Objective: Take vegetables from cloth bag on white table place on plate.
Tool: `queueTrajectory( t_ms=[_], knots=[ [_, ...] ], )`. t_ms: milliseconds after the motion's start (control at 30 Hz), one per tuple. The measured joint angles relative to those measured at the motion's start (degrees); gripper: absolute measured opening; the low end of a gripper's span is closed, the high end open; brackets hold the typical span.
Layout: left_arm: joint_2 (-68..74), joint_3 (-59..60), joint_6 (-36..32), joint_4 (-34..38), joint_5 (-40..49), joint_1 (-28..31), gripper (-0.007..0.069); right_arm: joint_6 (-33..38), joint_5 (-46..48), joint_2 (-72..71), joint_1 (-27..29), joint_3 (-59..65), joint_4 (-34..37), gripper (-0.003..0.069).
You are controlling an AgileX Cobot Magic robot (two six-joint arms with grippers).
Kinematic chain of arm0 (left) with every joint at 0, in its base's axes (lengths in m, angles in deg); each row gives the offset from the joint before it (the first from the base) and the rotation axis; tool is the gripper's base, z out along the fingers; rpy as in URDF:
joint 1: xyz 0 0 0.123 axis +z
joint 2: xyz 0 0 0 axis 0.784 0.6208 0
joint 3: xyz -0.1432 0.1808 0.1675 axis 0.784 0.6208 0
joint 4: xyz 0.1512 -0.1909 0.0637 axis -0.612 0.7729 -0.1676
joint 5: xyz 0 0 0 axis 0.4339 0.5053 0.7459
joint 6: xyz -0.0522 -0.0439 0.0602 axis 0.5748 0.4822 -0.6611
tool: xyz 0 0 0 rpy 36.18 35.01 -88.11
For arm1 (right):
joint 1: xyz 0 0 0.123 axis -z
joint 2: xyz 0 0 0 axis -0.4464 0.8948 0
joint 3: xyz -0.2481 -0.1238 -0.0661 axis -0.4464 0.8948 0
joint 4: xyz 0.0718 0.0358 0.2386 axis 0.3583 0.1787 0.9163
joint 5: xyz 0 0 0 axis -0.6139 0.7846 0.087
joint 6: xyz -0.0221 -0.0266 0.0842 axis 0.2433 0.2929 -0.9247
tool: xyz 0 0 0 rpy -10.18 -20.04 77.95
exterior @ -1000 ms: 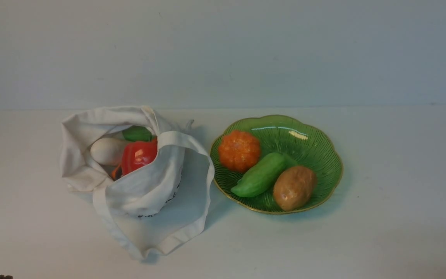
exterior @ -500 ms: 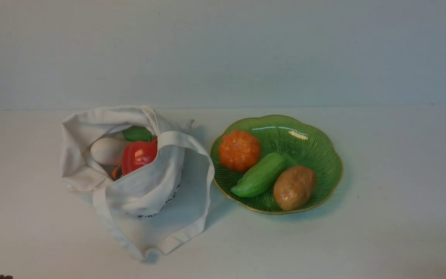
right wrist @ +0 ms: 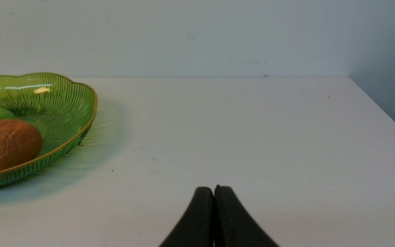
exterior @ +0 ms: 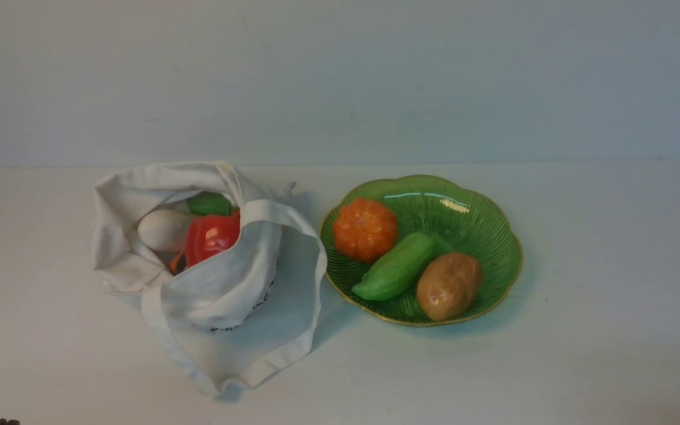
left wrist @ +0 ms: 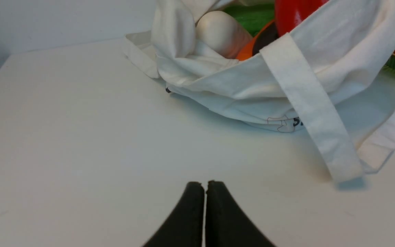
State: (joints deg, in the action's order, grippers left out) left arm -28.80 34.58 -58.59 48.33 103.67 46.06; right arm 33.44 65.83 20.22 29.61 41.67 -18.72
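Hovering above the table (left wrist: 81,137), the left end effector (left wrist: 205,187) points forward.

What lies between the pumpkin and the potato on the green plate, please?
The green pod lies between the pumpkin and the potato on the plate, as the front view shows.

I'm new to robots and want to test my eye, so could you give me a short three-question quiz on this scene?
1. True or false: the left gripper is shut.
2. Which lies on the plate: A) the red pepper, B) the brown potato, C) the white oval vegetable?
3. Fill in the blank: the orange pumpkin sits on the ____ side of the plate, as the front view shows it.

Key: 1 true; 2 B; 3 left.
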Motion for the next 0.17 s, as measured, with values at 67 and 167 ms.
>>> queueTrajectory(
  t_ms=[67, 167],
  knots=[
    [0.00, 0.00, 0.00, 0.00, 0.00, 0.00, -0.0005, 0.00, 0.00, 0.00, 0.00, 0.00, 0.00, -0.0010],
    [0.00, 0.00, 0.00, 0.00, 0.00, 0.00, -0.0005, 0.00, 0.00, 0.00, 0.00, 0.00, 0.00, -0.0010]
  ],
)
